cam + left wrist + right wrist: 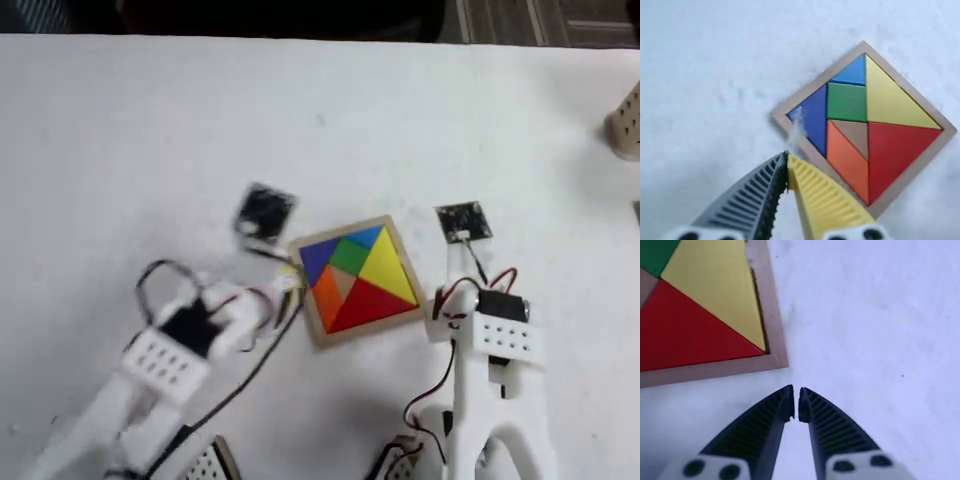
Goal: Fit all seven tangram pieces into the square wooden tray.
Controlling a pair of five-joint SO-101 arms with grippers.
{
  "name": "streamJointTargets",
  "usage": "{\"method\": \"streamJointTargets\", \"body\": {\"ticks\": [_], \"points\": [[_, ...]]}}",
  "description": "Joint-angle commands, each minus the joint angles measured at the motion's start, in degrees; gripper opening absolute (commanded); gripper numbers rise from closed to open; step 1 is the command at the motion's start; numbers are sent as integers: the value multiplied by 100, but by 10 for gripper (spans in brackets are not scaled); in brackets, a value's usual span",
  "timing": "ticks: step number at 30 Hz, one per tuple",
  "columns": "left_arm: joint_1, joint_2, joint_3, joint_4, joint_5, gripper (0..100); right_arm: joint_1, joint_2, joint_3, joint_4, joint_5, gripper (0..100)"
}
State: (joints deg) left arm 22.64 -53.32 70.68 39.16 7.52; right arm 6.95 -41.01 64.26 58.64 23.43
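Tray (912, 168) flat on the counter (150, 120), all seven tangram pieces (860, 125) snug inside. Left fingers (815, 190) pressed together just beside the blue-side rim. Right fingers (765, 420) pressed together too, near the red corner.

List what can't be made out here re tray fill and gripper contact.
Right wrist view: wooden tray cut off by the picture edge, so most of it can't be checked.
Left wrist view: left gripper covers part of the tray rim beside the orange piece.
High view: blur hides piece seams and whether that gripper touches the tray.
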Motion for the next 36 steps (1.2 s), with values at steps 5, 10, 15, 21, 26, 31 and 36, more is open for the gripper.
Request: {"method": "streamJointTargets", "body": {"ticks": [5, 10, 15, 21, 26, 31, 36], "points": [[-1490, -2888, 1433, 782, -457, 22, -532, -664, 185, -180, 44, 18], [-2501, -4690, 2171, 1714, -1020, 22, -866, -2510, 1152, -198, 35, 19], [-3152, -5086, 2629, 1890, -1354, 23, -954, -4699, 2295, -84, 88, 82], [-3565, -5024, 2637, 2382, -1371, 23, -1314, -6273, 2971, 848, 88, 161], [-3538, -4998, 2637, 2673, -1336, 23, -1560, -5815, 3226, 848, 88, 163], [-3547, -5024, 2637, 3429, -1363, 23, -1015, -5851, 3279, 884, 53, 163], [-3547, -5024, 2637, 3420, -1363, 23, -391, -5851, 3279, 884, 62, 163]]}}
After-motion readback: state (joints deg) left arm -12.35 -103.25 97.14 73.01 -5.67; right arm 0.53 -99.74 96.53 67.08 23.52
